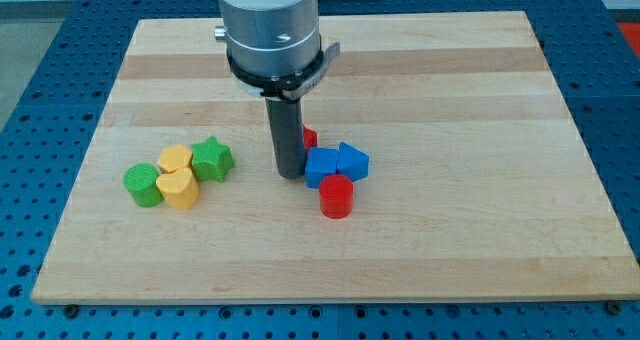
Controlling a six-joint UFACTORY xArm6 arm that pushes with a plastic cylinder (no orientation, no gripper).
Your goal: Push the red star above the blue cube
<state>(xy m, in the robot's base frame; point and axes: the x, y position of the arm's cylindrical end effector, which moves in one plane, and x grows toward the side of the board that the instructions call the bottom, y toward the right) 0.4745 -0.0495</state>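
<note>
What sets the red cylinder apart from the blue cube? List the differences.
The red cylinder is round and red; the blue cube is boxy and blue. The red cylinder sits nearer the view's bottom, away from my tip; the blue cube sits just right of my tip. Both rest on the wooden board, close together.

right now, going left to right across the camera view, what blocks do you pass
green cylinder → yellow hexagon behind and yellow heart in front → green star → my tip → blue cube → blue triangular block. Red star and red cylinder overlap these, left out.
</note>
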